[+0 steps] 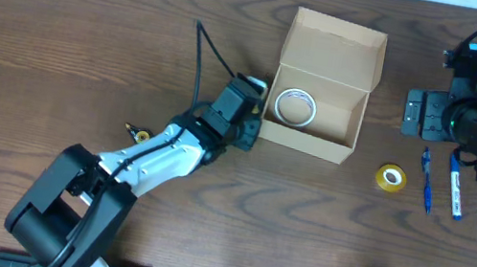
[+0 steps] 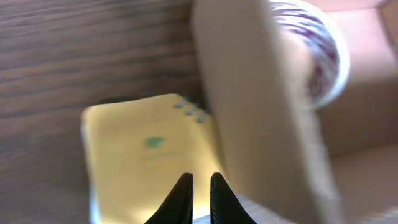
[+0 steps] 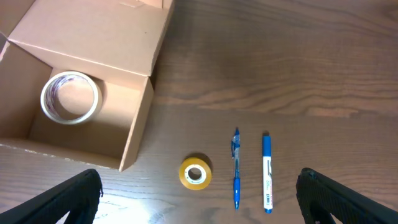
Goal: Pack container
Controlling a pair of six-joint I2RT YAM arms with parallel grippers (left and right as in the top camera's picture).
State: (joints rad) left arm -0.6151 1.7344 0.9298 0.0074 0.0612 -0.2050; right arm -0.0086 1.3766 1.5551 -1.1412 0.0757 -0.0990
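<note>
The container (image 1: 331, 42) is an open tan cardboard box with its flap lid folded back, and a white tape roll (image 1: 296, 106) lies inside it. My left gripper (image 1: 247, 94) is just outside the box's left wall, shut on nothing, above a cream square pad (image 1: 253, 85). In the left wrist view the pad (image 2: 143, 149) fills the area past the nearly touching fingertips of the gripper (image 2: 201, 186), with the box wall (image 2: 261, 93) and tape roll (image 2: 323, 56) to the right. My right gripper (image 1: 414, 111) hangs wide open right of the box; nothing sits between its fingers (image 3: 199, 186).
A yellow tape roll (image 1: 391, 178), a blue pen (image 1: 426, 179) and a blue-capped marker (image 1: 455, 187) lie on the wooden table right of the box. A small black and yellow object (image 1: 135, 132) sits left of my left arm.
</note>
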